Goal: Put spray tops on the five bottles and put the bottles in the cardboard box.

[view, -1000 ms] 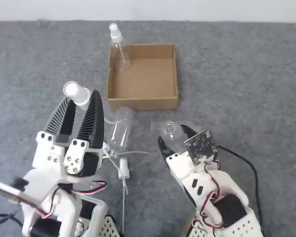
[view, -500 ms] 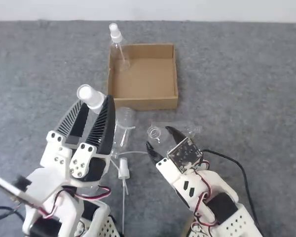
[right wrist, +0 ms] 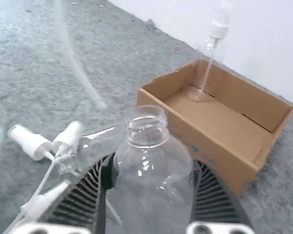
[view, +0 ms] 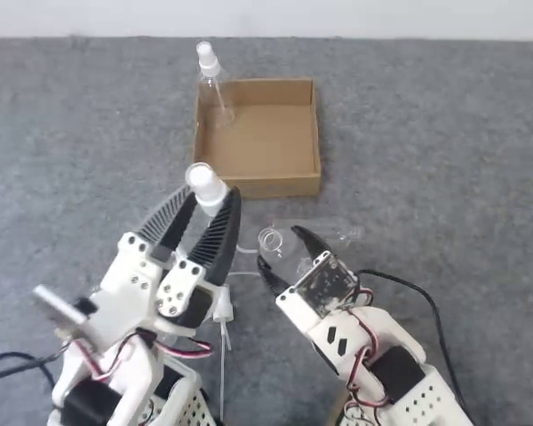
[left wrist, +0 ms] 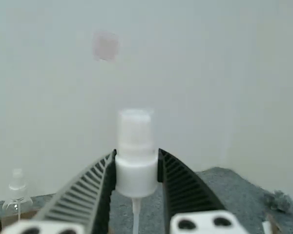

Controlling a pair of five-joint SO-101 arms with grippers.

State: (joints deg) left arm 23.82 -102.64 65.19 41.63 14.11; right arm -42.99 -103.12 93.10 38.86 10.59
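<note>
My left gripper [view: 206, 197] is shut on a white spray top [view: 203, 181], held high in front of the cardboard box [view: 315, 133]; in the left wrist view the spray top [left wrist: 135, 146] sits between the ribbed black fingers [left wrist: 178, 180], its dip tube hanging below. My right gripper [view: 280, 249] is shut on a clear open-necked bottle [view: 271, 239], just right of the left gripper; the right wrist view shows the bottle [right wrist: 147, 146] upright in the jaws. One bottle with a spray top [view: 209, 64] stands in the box's far left corner.
A loose spray top [view: 222, 302] with its tube lies on the grey carpet between the arms. More spray tops [right wrist: 29, 141] and a lying clear bottle [right wrist: 95, 139] are near the box front. Another clear bottle [view: 333, 235] lies just beyond my right gripper.
My left gripper has carried the spray top to the right and toward the box, closer to the right gripper. The right gripper with its bottle has shifted slightly left.
</note>
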